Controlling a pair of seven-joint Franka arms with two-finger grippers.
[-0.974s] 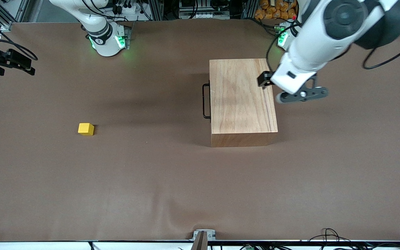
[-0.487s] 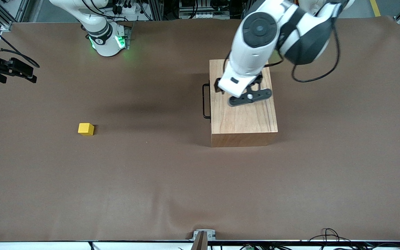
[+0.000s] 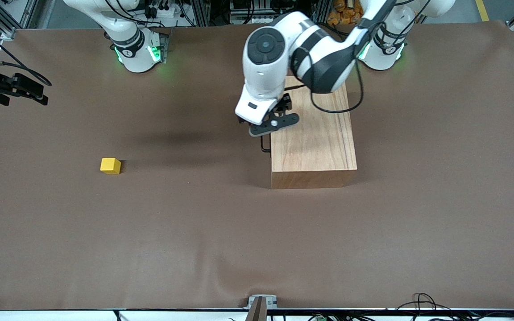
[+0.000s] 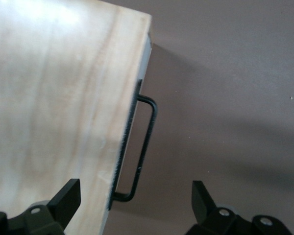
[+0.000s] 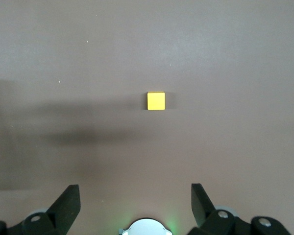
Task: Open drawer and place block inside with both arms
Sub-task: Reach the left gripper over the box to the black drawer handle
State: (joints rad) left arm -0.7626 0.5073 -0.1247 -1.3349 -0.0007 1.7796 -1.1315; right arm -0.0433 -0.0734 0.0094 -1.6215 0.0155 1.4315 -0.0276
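- Front view, nearest first, with the wooden box as the landmark: the block sits alone on the brown table, well apart from the box toward the right arm's end and about level with the box's nearer end.
- The block is a small yellow cube with flat faces; it is probably light and rigid, so a pinch across two parallel faces should hold it.
- The drawer looks fully closed inside the box; only its pale front edge and the black wire handle show, on the box's side facing the right arm's end.
- The handle is thin, stiff wire, likely slick; I judge the long middle bar the best place to hook or pinch it.
- The left gripper hangs over the handle and the box's top edge, jaws wide apart, holding nothing.
- The right gripper waits above bare table, well apart from the box, jaws spread and empty, looking down on the block.
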